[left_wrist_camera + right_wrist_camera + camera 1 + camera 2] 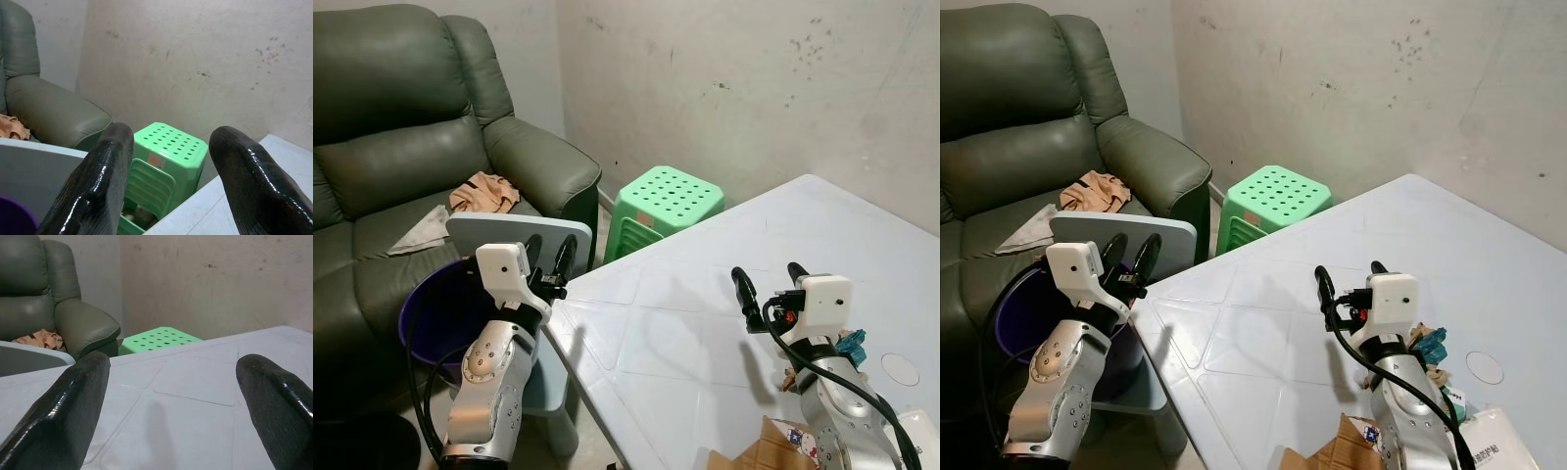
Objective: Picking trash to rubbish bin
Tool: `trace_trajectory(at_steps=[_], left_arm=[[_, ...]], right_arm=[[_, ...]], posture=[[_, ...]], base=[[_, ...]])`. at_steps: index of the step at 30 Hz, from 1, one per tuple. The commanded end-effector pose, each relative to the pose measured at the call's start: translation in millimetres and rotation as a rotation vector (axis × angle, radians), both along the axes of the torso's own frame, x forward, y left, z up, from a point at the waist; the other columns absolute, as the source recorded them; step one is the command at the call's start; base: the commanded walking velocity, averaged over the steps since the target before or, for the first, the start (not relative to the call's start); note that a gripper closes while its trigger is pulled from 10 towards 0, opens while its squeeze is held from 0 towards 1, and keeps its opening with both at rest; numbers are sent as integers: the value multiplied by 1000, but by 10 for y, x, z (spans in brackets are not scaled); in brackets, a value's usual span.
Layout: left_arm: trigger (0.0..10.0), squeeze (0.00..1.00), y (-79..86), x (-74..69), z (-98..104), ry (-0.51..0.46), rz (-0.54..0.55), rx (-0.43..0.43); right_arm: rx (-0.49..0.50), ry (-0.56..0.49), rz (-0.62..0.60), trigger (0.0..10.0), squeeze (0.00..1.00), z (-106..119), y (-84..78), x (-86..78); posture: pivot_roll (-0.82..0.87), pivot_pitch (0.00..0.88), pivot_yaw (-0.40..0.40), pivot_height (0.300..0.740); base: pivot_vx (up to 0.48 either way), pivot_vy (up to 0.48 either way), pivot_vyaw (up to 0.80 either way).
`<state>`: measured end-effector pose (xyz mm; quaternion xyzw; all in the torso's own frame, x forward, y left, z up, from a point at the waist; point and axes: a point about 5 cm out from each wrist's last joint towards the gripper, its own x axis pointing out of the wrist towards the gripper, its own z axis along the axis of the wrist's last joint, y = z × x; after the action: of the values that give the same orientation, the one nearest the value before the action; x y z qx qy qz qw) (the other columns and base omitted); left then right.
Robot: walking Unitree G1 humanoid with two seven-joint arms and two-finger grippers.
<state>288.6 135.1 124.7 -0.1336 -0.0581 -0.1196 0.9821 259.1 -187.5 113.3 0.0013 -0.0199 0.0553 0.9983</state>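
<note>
Purple bin (435, 313) sits lower left; both grippers, left (548, 257) and right (770, 282), gape empty; next, reach trash (851, 345) lower right.

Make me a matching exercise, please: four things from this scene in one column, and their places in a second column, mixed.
Things:
1. bin
2. stool
3. cloth
4. right gripper

Places:
a. on the sofa seat
b. above the white table
c. by the wall, between sofa and table
d. beside the table's edge, under the left gripper

Pairs: 1-d, 2-c, 3-a, 4-b
</note>
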Motion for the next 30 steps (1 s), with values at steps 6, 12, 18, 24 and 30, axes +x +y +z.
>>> trace_trajectory(at_steps=[6, 12, 18, 24, 30], left_arm=[[10000, 0, -2, 4, 73, -20, -5, -14], [10000, 0, -1, 13, 79, -22, -3, -16], [10000, 0, -3, 19, 84, -23, 0, -18], [10000, 0, -4, 22, 86, -22, 4, -21], [10000, 0, 3, 27, 86, -20, 17, -2]], right_arm=[[-1, -10, 10, 10000, 0, 55, 6, -2], [-2, -11, 14, 10000, 0, 59, 13, 7], [0, -10, 19, 10000, 0, 60, 24, 4], [-2, -8, 23, 10000, 0, 58, 23, 3], [-2, -9, 26, 10000, 0, 65, 28, 8]], posture=[[70, 19, -37, 740], [71, 18, -38, 740], [71, 18, -40, 740], [71, 18, -42, 740], [73, 17, -45, 740]], base=[[0, 341, 0], [0, 477, 0], [0, 477, 0], [0, 462, 0], [0, 117, 0]])
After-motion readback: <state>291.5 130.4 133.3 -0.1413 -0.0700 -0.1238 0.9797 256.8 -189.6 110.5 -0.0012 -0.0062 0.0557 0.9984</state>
